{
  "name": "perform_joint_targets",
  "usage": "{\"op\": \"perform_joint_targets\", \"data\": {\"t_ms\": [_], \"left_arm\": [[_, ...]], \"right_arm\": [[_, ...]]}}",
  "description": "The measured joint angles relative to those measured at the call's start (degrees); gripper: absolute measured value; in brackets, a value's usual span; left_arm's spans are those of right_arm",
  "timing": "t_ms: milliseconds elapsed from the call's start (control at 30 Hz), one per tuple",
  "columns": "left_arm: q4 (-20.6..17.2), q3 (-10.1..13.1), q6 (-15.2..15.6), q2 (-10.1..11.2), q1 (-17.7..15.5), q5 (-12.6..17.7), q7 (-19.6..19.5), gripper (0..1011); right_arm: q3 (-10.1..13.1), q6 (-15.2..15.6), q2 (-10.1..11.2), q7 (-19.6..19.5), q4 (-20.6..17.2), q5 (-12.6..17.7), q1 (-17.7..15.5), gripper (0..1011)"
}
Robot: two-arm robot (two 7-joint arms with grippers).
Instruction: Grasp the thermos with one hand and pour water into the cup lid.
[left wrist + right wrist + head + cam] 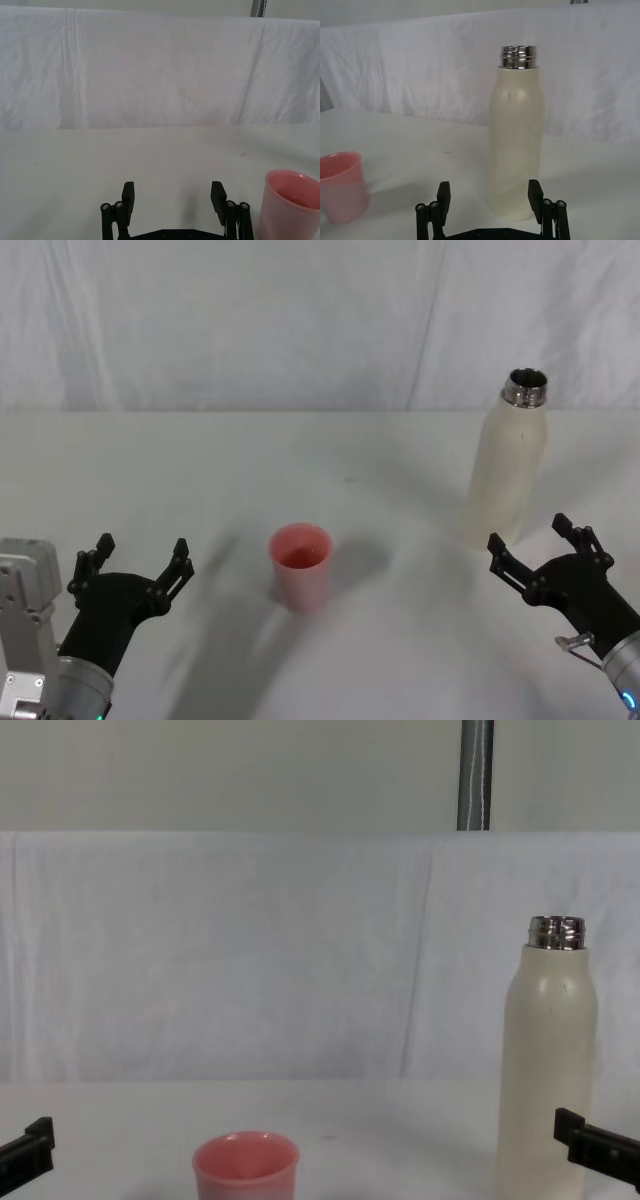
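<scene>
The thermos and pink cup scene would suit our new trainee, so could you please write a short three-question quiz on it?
1. True or false: the thermos stands upright with its neck uncapped.
2. Which claw is nearer the thermos: A) left claw B) right claw?
3. Fill in: the cup lid stands on the table between the two ____.

Key:
1. True; the steel neck is open at the top.
2. B; the right claw is open just short of the bottle, not touching it. The left claw is open beside the cup.
3. claws.
</scene>
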Motion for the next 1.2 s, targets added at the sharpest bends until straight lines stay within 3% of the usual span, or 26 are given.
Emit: {"op": "perform_joint_targets", "data": {"t_ms": [500,1200], "left_arm": [[0.0,0.0,0.0,0.0,0.0,0.0,0.0,1001],[0.0,0.0,0.0,0.0,0.0,0.0,0.0,1001]], "right_arm": [[-2.8,-0.1,0.0,0.9,1.0,-0.1,1.3,1000],[-2.6,-0.1,0.0,0.9,1.0,-0.1,1.1,1000]]}}
